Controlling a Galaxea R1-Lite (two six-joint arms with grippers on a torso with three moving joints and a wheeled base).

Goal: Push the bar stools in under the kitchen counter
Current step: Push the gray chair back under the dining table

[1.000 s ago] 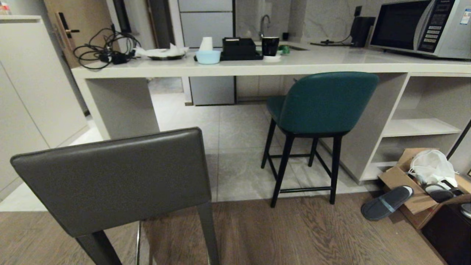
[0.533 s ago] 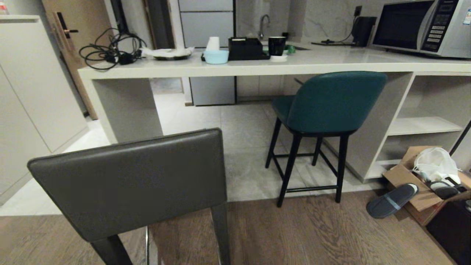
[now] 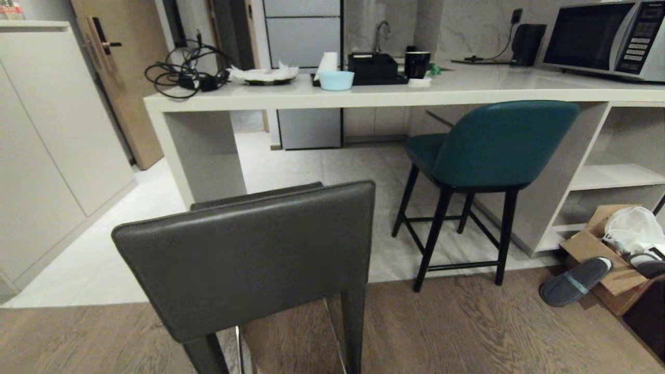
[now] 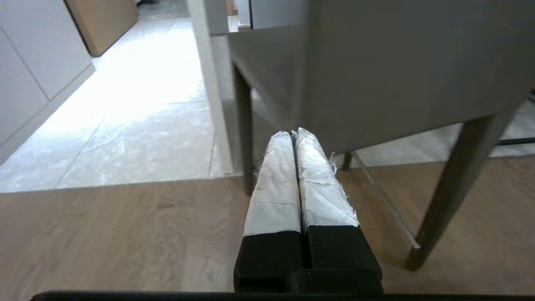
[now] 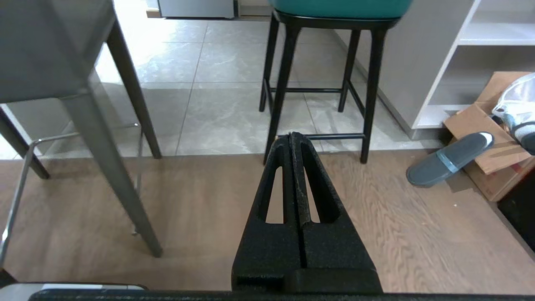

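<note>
Under the kitchen counter [image 3: 363, 97] sits only the teal stool [image 3: 493, 143]

right gripper [image 5: 297, 138]: jaws pressed together, over wood floor [image 5: 200, 209] | teal stool [image 5: 334, 10]: black legs on tile ahead | grey stool [image 5: 46, 54]: near, to one side | slipper [image 5: 449, 159] beside cardboard box [image 5: 489, 138]

Wood-plank floor [image 3: 467, 332] meeting pale tiled floor [image 3: 311, 171]; beige cabinet [image 3: 47, 135] left of tiles, wooden door [image 3: 124, 88] behind cabinet, marbled wall [image 3: 467, 26] beyond tiles.
</note>
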